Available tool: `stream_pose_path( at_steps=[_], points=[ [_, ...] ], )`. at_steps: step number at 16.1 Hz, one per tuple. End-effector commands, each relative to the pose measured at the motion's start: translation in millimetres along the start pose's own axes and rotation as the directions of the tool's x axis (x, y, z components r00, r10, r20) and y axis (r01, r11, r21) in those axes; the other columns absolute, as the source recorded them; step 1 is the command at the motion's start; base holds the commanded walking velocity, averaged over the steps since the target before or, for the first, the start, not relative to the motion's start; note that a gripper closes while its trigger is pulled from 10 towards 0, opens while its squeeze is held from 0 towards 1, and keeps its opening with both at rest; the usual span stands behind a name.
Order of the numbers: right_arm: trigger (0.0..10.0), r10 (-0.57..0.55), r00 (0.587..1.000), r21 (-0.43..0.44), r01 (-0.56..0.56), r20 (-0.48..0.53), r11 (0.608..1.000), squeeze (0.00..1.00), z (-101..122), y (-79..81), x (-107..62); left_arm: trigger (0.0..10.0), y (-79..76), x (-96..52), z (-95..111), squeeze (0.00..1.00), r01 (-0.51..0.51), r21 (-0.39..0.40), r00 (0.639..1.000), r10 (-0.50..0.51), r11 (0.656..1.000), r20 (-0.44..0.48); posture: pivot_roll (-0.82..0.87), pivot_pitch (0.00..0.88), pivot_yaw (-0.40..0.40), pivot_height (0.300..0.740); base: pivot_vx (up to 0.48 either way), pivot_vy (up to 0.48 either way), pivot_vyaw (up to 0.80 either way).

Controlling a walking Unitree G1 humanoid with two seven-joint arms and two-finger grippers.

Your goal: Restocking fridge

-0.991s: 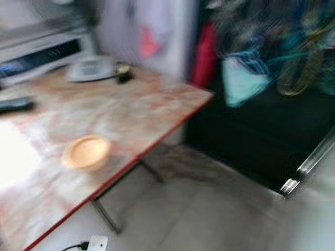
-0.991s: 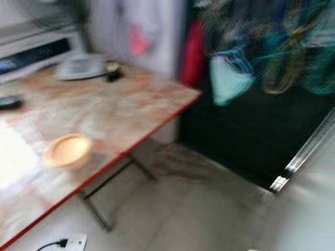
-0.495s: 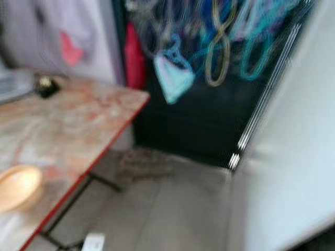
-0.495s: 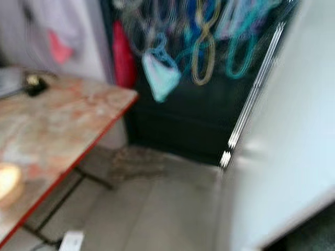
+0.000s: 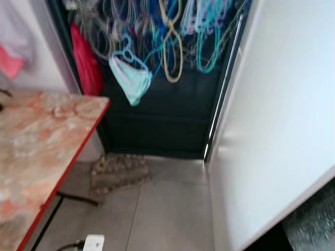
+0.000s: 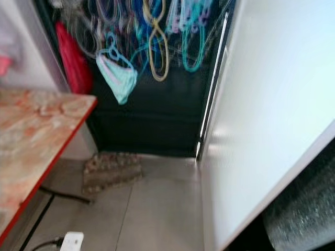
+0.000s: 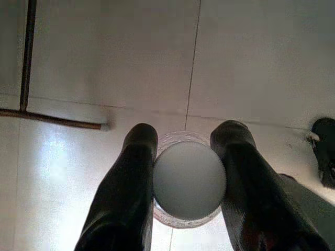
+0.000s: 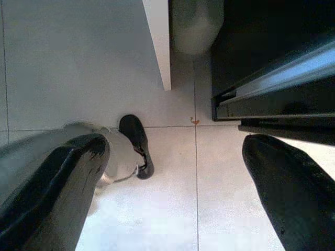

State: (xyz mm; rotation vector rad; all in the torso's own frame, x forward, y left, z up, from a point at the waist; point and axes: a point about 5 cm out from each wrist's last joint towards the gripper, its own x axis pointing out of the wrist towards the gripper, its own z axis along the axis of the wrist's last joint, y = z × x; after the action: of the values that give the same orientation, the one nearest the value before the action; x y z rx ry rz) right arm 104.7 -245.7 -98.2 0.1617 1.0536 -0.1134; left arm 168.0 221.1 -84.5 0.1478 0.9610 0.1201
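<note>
Standing right by it: the left gripper [image 7: 186,178] has its two black fingers [image 7: 125,193] pinched on one clear glass jar with a pale grey round lid [image 7: 189,180], held low over the light grey tiled floor [image 7: 131,57]. That wrist view also catches one thin dark table leg bar [image 7: 52,119] on the tiles. The right gripper [image 8: 172,193] hangs with its two fingers spread wide apart, nothing between them, above the same floor, and its camera picks up one black shoe-like foot [image 8: 137,144] plus the bottom edge of a white panel.

From the head cameras, a bit blurry: one marble-patterned table with a red edge [image 5: 36,141] on the left, one white power strip [image 5: 93,243] on the robot itself, one brownish floor mat further back, the big white door panel [image 5: 282,120] on the right, and at the far end a bunch of coloured plastic hangers [image 5: 172,36], too tangled to count, with one pale turquoise cloth [image 5: 131,81] dangling and one red bag [image 5: 86,60].
</note>
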Motion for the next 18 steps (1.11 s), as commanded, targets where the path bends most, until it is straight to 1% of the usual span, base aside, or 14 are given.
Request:
stream_pose_path(
  at_steps=[1,18],
  points=[
    [10.0,0.004,1.0,-0.003,-0.004,-0.009,1.0,0.0,-1.0,1.4,0.3,10.0,3.0,-1.1,-6.2,0.0,-0.013,0.005,1.0,0.013,1.0,-0.023,-0.02,0.0,0.024,0.74,0.0,0.0,-0.79],
    [10.0,0.012,1.0,-0.016,-0.012,-0.019,1.0,0.0,-1.2,1.7,0.5,10.0,2.6,-1.2,-7.9,0.0,-0.013,0.016,0.999,0.013,1.0,-0.04,-0.01,0.0,0.024,0.74,0.0,0.0,-0.79]
  ],
)
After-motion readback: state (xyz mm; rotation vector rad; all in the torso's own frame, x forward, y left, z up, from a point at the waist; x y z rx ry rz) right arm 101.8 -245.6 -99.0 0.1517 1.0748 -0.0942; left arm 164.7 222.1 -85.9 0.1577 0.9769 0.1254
